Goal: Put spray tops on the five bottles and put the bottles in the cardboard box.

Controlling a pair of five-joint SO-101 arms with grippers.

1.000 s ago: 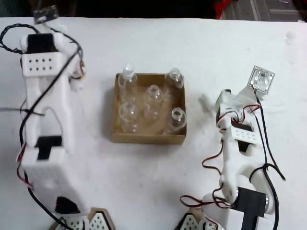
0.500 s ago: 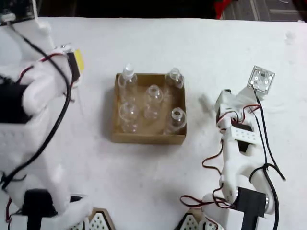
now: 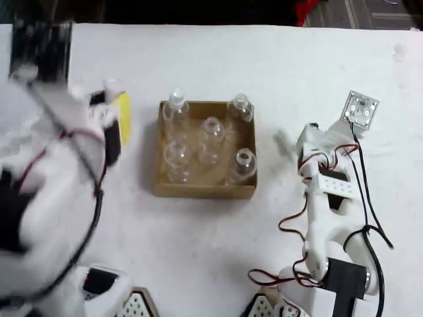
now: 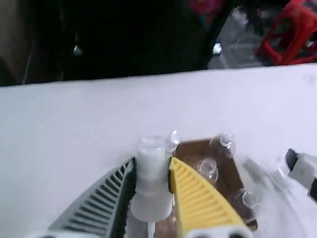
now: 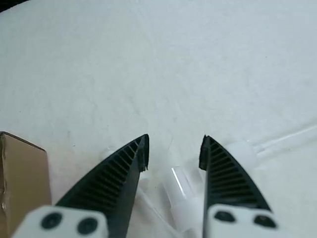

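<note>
Firmly pinching a spray top (image 4: 148,191) upright in left gripper (image 4: 151,163) — presumably for capping. Parked right of frame with right gripper (image 5: 173,146) agape.

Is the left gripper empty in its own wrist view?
No, the left gripper is shut on a white spray top, which is pinched between its grey and yellow jaws.

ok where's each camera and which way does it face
high view: fixed overhead, looking down at cardboard box; both arms show.
left wrist view: on left arm, facing the box past left claw, shut on a spray top.
right wrist view: on right arm, facing the table past open right claw.
shared: high and left wrist both show the box.
</note>
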